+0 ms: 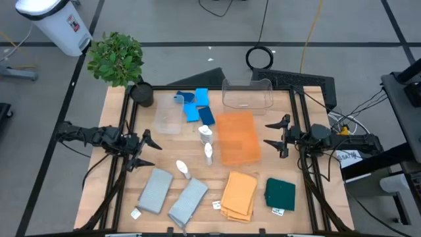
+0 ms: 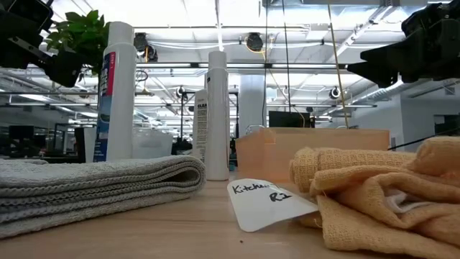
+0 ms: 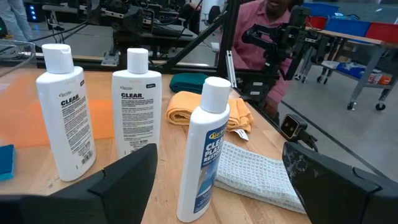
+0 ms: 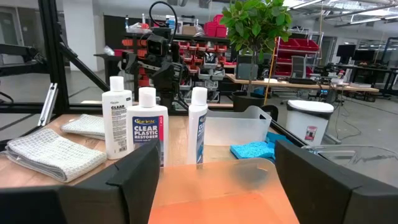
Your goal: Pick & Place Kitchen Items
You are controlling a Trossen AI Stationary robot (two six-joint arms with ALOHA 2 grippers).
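Note:
Three white bottles point(image 1: 205, 133) point(image 1: 208, 153) point(image 1: 183, 170) stand upright on their bases at the table's middle; in the left wrist view the nearest one point(image 3: 208, 149) stands in front of my fingers. Blue sponges point(image 1: 196, 106) lie at the far middle. Two grey cloths point(image 1: 155, 191) point(image 1: 188, 199), an orange cloth point(image 1: 239, 194) and a dark green cloth point(image 1: 280, 195) lie folded along the near edge. My left gripper point(image 1: 150, 150) hovers open at the table's left, pointing toward the bottles. My right gripper point(image 1: 273, 133) hovers open at the right, beside the orange tray.
An orange tray point(image 1: 237, 137) lies right of centre. Clear bins stand at the far side point(image 1: 247, 94) and left of the sponges point(image 1: 168, 120). A potted plant point(image 1: 118, 59) stands at the far left corner. A person in a pink shirt point(image 3: 261, 25) sits beyond the right edge.

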